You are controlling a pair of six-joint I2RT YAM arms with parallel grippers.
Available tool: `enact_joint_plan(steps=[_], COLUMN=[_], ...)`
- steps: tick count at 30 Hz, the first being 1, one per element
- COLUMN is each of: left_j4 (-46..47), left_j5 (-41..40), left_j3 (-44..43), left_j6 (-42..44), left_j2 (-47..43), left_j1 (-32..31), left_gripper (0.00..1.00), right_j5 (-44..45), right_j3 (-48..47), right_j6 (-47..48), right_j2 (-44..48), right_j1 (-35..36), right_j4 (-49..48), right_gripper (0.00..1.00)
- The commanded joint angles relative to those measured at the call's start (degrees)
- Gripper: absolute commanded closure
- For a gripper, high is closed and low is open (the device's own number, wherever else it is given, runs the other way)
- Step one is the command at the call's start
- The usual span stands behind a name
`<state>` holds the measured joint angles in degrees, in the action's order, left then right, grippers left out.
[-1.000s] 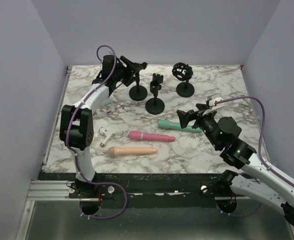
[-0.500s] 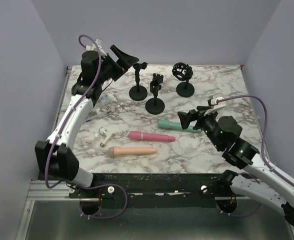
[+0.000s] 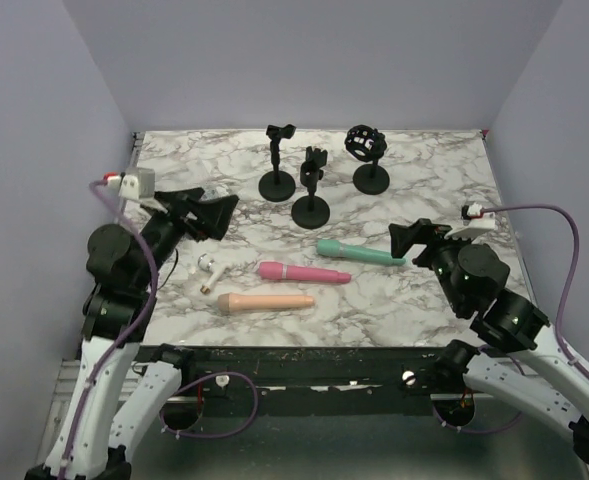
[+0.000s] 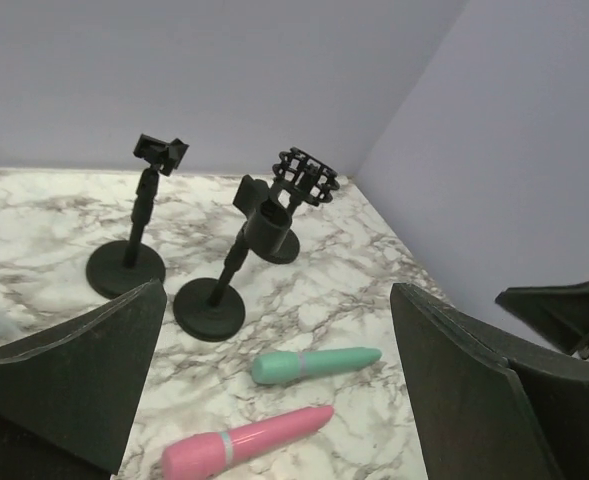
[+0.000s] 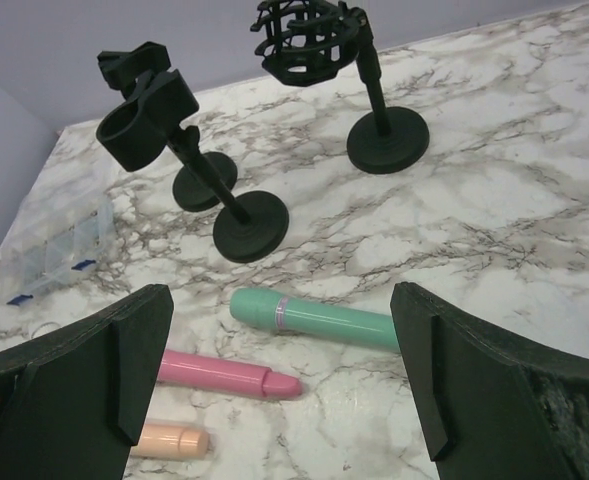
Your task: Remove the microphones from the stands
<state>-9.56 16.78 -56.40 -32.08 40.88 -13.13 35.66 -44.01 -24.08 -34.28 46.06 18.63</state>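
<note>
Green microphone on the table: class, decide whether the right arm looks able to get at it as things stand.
Probably yes. The right pincer is open and hovers well above the table and the green microphone, which lies flat. Nothing sits between them, and the stands are farther back.

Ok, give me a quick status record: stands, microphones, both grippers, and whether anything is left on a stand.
stands: three, black, at the rear: clip stand, tube-holder stand, shock-mount stand; all empty
microphones: teal microphone, pink microphone, peach microphone; all lying flat on the table, in front of the stands
left gripper: open, holding nothing, at the table's left side
right gripper: open, holding nothing, well above the table
other: small white object by the left arm
task state: no microphone sits in any stand
</note>
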Motion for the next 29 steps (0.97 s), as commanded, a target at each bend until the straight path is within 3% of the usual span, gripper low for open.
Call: enact_joint_plan(steps=[1,9,13,29], left_j4=[-2.03,-2.30,-1.35,-0.28], left_j5=[-5.67,-15.09,-20.73,-20.01], left_j3=[7.56,17.41,20.30,20.88], left_j6=[7.42,9.30,10.05,10.34], left_j2=[-14.29,-37.90,-45.46,-44.15], left_j1=[0.03,0.06,0.10,0.10], left_gripper=[0.01,0.02,0.01,0.01], right_j5=[4.04,0.93,-0.79,4.33], right_j3=[-3.68,-4.95,-4.60,-3.61], right_j6=[-2.64,1.48,1.49,-3.91], right_j2=[2.78,7.36,10.84,22.13], right_j1=[0.27,0.26,0.26,0.28], right_j4=[5.45,7.43,7.65,10.20], right_gripper=[0.00,0.00,0.00,0.00])
